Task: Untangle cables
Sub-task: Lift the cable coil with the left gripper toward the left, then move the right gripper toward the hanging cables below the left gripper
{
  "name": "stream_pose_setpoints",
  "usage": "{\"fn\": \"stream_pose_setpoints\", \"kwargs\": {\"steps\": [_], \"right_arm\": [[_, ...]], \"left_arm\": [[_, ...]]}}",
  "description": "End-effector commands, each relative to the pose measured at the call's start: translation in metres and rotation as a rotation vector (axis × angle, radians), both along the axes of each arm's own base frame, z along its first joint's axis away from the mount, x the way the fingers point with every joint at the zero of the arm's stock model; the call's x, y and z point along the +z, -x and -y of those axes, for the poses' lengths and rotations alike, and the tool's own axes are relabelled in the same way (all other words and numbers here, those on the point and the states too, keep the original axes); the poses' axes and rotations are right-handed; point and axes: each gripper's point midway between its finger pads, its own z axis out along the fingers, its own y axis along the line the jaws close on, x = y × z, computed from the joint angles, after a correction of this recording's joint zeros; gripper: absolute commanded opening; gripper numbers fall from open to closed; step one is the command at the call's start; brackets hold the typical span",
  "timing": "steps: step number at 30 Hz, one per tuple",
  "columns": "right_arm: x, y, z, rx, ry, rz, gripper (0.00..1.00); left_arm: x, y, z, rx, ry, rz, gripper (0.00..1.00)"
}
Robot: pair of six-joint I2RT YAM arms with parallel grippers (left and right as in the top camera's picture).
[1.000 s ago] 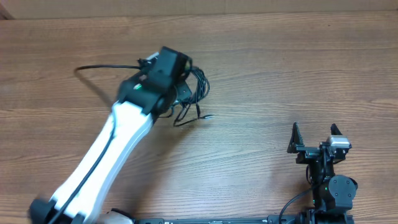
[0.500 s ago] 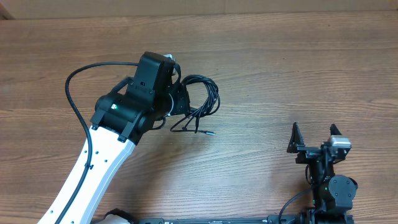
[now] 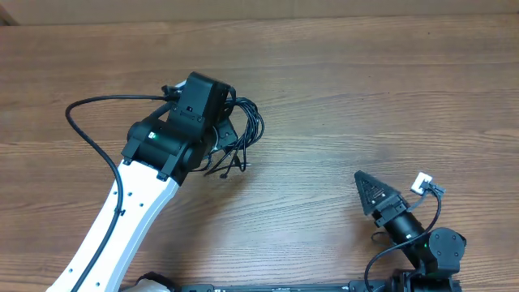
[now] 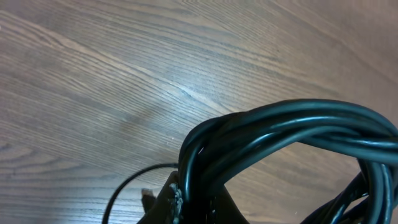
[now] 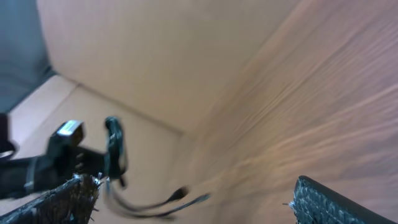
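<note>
Cables (image 3: 247, 130): looped bundle, left of bench (image 3: 389, 89) centre, toward the far edge.
Left jaws: pinched tight on the cables' loop.
Right jaws: spread wide, empty, near the front right corner.
Risk: the tangle likely lifts as one knot. Pulling could tighten it, or thin strands could slip free.

The bundle of cables (image 3: 251, 126) has been drawn leftward across the bench (image 3: 365, 89) by the left claw (image 4: 180, 202), and its loops are now gathered closer to the wrist. The right claw (image 3: 369, 193) has been swung from pointing straight ahead to angled toward the cables.
</note>
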Motion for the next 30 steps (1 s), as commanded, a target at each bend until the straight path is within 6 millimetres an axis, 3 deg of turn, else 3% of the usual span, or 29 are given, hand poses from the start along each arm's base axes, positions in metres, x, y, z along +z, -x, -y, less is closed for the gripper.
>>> {"fn": "stream_pose_setpoints", "kwargs": {"steps": [1, 7, 12, 15, 18, 23, 25, 30], "right_arm": [[0.007, 0.008, -0.011, 0.083, 0.002, 0.044, 1.0], [-0.009, 0.004, -0.003, 0.039, 0.15, -0.04, 0.97], [0.02, 0.0, -0.008, 0.093, 0.246, -0.034, 0.97], [0.04, 0.002, -0.024, 0.228, 0.273, -0.003, 0.99], [0.052, 0.005, -0.04, 0.369, 0.244, 0.002, 1.0], [0.043, 0.006, -0.068, 0.526, 0.27, 0.026, 1.0], [0.041, 0.007, -0.082, 0.579, 0.296, 0.058, 1.0], [0.04, 0.001, -0.12, 0.607, 0.362, 0.14, 1.0]], "left_arm": [[0.006, -0.005, -0.004, 0.074, 0.017, 0.026, 0.04], [0.008, -0.006, 0.001, 0.036, 0.028, 0.033, 0.04], [0.01, -0.008, 0.011, -0.07, 0.023, 0.049, 0.04], [0.009, -0.007, 0.011, -0.001, 0.066, 0.031, 0.04], [0.004, 0.001, 0.007, 0.187, 0.156, -0.03, 0.04], [-0.002, 0.009, 0.005, 0.454, 0.291, -0.097, 0.04], [-0.002, 0.009, 0.007, 0.478, 0.32, -0.108, 0.07], [-0.006, 0.02, 0.012, 0.456, 0.33, -0.167, 0.04]]}}
